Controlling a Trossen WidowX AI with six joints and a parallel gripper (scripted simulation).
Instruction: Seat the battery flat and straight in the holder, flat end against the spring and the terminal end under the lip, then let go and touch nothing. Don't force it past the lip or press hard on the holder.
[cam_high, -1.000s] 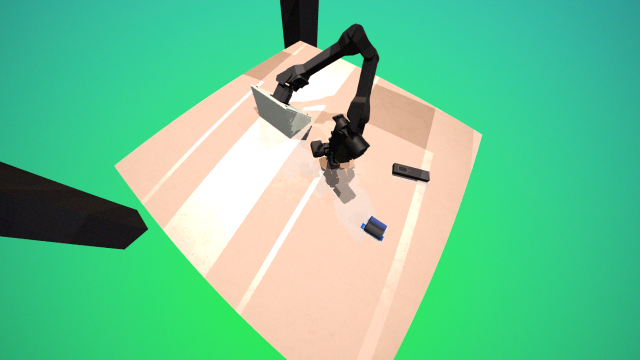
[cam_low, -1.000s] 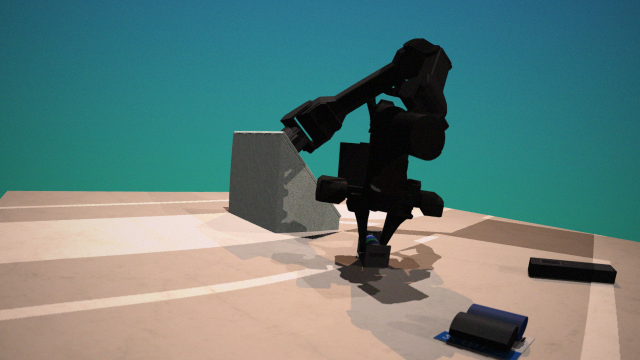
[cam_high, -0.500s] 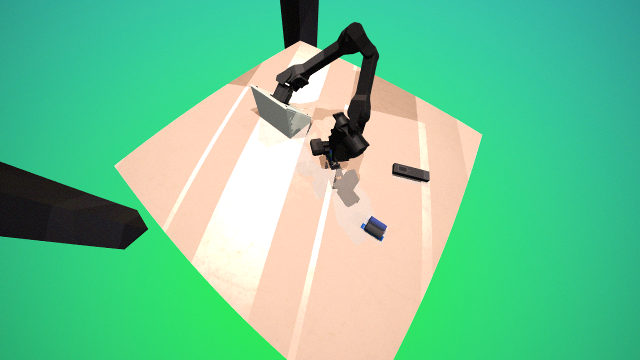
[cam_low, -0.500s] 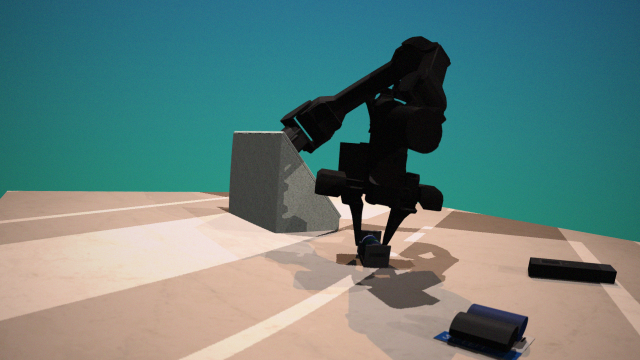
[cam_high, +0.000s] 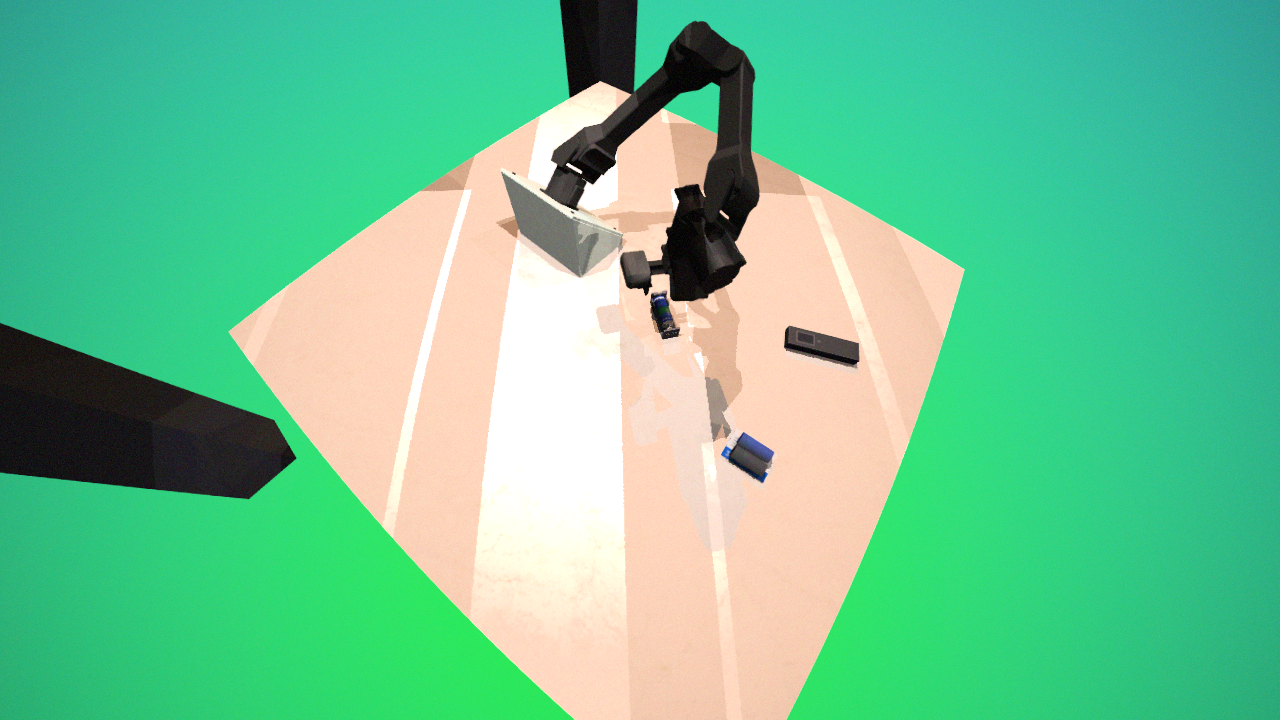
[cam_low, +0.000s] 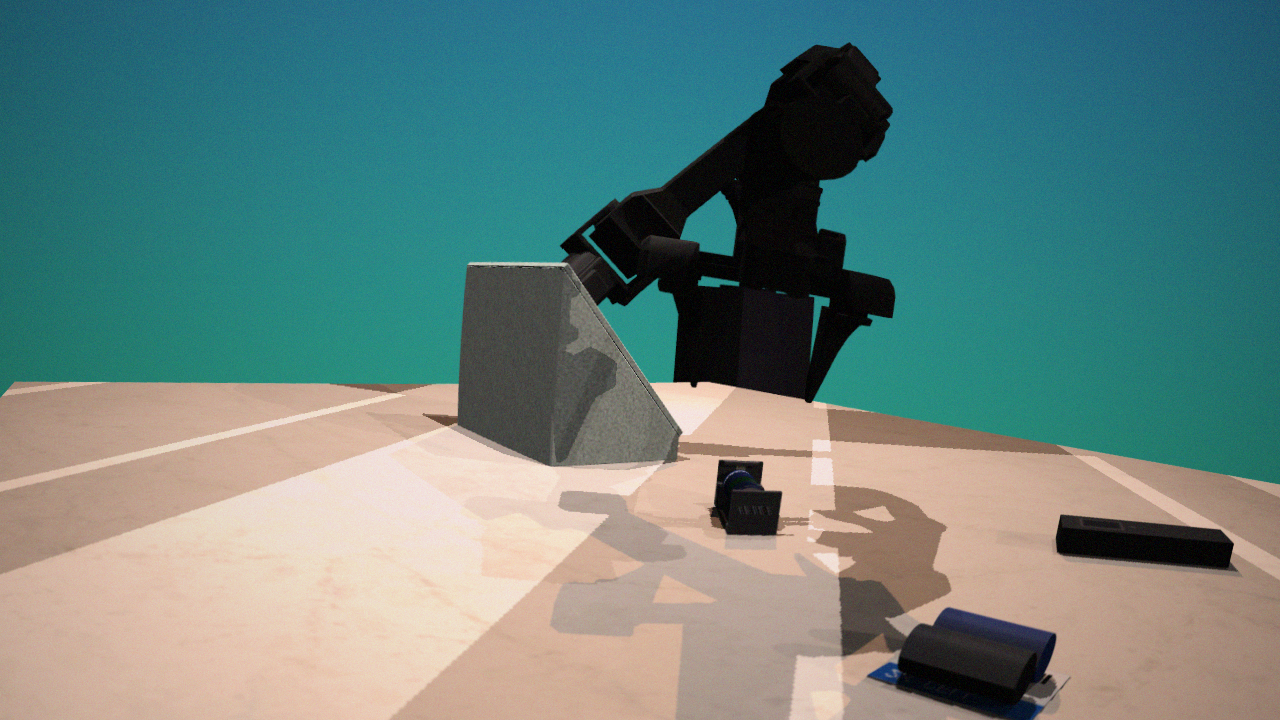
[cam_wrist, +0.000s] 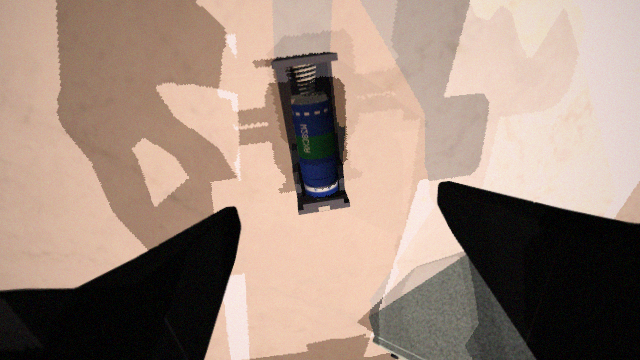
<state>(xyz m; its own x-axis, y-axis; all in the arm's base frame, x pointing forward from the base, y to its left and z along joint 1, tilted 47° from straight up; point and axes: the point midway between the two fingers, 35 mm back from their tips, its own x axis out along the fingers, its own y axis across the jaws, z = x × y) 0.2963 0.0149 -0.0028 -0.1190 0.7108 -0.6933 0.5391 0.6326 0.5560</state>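
A blue battery (cam_high: 662, 311) (cam_low: 741, 481) (cam_wrist: 315, 145) with a green band lies lengthwise between the side walls of the black holder (cam_high: 669, 334) (cam_low: 751, 514) (cam_wrist: 305, 61). In the wrist view its grey flat end meets the coiled spring (cam_wrist: 304, 75), and its white-ringed end is beside the notched lip (cam_wrist: 337, 204). It looks about straight along the holder. Whether the terminal is under the lip, and whether the battery is fully flat, I cannot tell. My gripper (cam_low: 751, 392) (cam_wrist: 337, 204) is open and empty, raised above the holder, with its fingers wide apart and clear of both.
A grey wedge-shaped block (cam_high: 546, 228) (cam_low: 510, 358) (cam_wrist: 425, 310) stands at the arm's base. A black box with a small screen (cam_high: 821, 345) (cam_low: 1143, 541) lies to the right. A blue and dark pair of cylinders (cam_high: 750, 454) (cam_low: 966, 660) lies on a blue-and-white card in front.
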